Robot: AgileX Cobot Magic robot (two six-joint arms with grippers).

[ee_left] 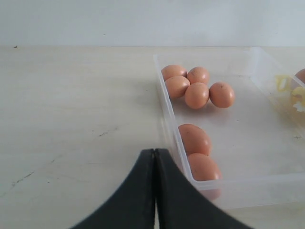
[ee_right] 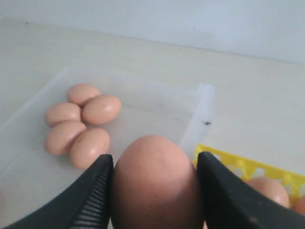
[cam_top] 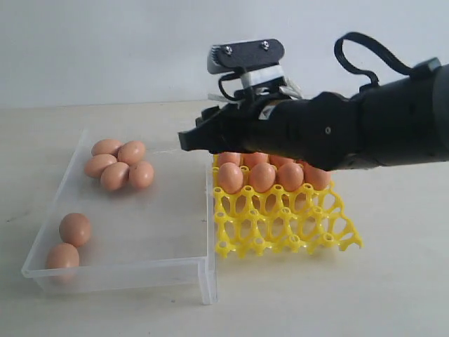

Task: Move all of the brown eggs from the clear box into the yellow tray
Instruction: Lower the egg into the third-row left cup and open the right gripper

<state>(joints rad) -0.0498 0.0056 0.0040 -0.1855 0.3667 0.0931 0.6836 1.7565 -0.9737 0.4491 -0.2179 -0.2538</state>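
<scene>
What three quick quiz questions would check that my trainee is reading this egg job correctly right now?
1. Count: how many brown eggs lie in the clear box?
2. True or false: the right jaws are empty.
3. Pick one: the empty cups of the yellow tray are in the rows A) nearest the exterior camera, B) farthest from it, C) nowhere, as it is full.
Key: 1. Seven: five clustered, two apart. 2. False: they grip one brown egg. 3. A.
</scene>
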